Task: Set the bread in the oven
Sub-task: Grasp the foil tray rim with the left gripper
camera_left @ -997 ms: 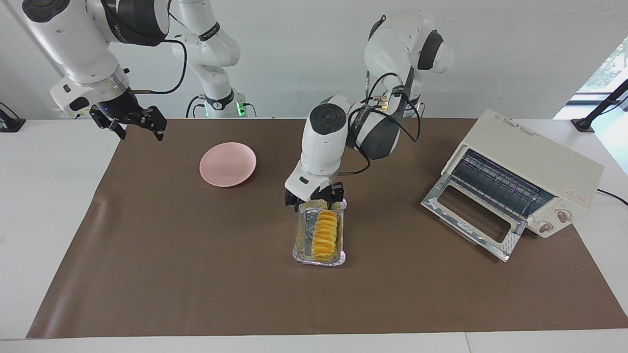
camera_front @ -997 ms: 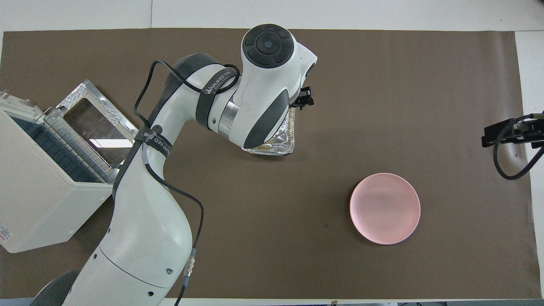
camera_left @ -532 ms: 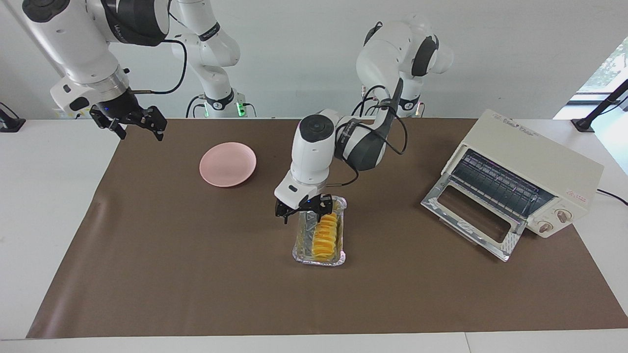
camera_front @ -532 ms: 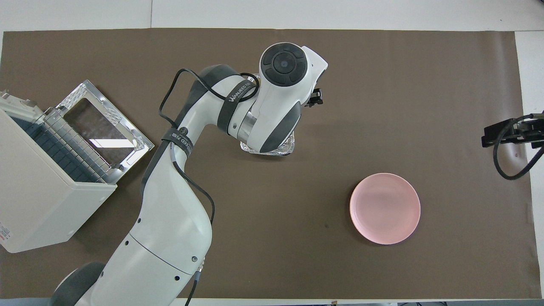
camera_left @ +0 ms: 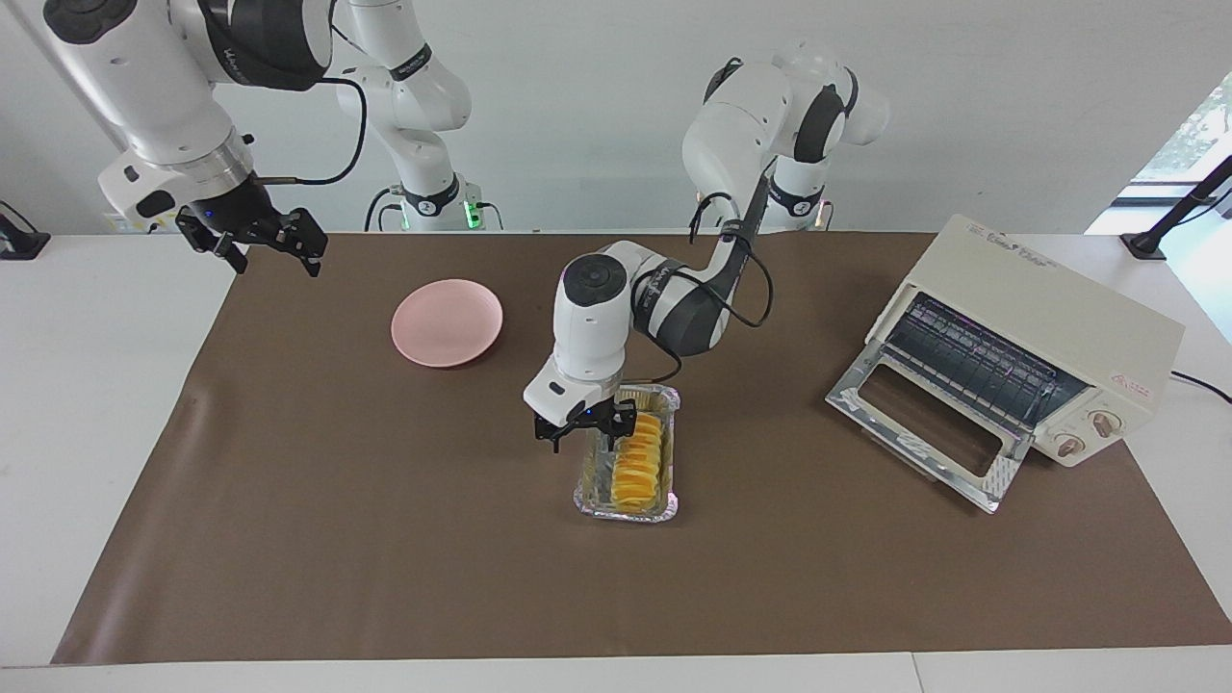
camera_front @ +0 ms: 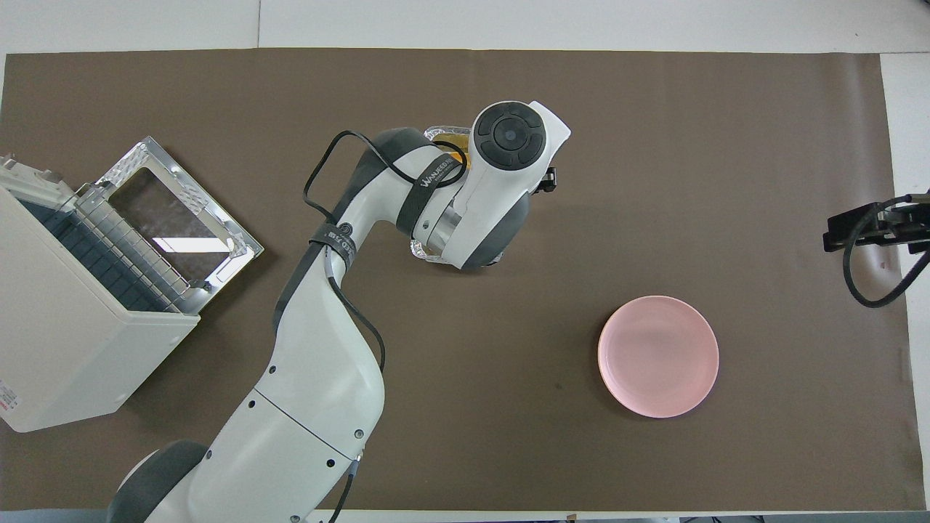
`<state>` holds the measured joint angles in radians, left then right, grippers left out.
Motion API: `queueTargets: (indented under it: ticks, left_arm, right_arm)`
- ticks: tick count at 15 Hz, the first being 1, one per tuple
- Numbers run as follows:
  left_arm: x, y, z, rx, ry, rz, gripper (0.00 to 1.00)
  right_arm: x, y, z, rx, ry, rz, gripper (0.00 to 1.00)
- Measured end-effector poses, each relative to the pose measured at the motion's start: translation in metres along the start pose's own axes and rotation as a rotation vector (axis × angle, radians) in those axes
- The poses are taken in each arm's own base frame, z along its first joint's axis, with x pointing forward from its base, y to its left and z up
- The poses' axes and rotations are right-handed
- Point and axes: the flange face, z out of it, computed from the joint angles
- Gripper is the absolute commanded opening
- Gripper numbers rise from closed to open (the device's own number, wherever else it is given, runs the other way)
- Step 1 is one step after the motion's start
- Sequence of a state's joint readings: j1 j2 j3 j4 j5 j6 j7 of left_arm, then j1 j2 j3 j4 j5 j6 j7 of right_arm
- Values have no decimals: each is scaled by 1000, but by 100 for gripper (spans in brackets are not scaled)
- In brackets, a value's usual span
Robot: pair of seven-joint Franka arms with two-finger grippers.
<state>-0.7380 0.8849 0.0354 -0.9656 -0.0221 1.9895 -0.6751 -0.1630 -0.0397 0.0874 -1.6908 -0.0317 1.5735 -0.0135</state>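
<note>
Bread (camera_left: pixel 639 462): laid in foil tray (camera_left: pixel 626 510), mid-surface, well apart from oven (camera_left: pixel 1020 351). Left gripper (camera_left: pixel 584 431): held over the tray's plate-side long edge, fingers apart, nothing clamped. Right gripper (camera_left: pixel 258 241): parked, fingers apart.

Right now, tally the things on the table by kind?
bread: 1
foil tray: 1
pink plate: 1
oven: 1
Total: 4
</note>
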Motion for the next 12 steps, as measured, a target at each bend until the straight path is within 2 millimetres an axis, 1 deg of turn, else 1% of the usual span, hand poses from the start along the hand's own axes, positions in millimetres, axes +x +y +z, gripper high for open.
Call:
queueTargets:
  ticks: [6, 7, 8, 10, 11, 12]
  left_arm:
    - [-10, 6, 8, 17, -20, 15, 78]
    - [-13, 7, 11, 23, -27, 19, 76]
    - [-15, 7, 13, 28, -34, 20, 73]
    - [-19, 9, 17, 34, -42, 25, 56]
    - [-22, 11, 18, 36, -45, 29, 44]
    - [-24, 13, 19, 38, -48, 33, 28]
  right_arm:
    - [0, 0, 0, 0, 0, 0, 100]
    - [0, 0, 0, 0, 0, 0, 100]
    - [0, 0, 0, 0, 0, 0, 100]
    - [0, 0, 0, 0, 0, 0, 100]
    - [0, 0, 0, 0, 0, 0, 100]
    - [0, 0, 0, 0, 0, 0, 100]
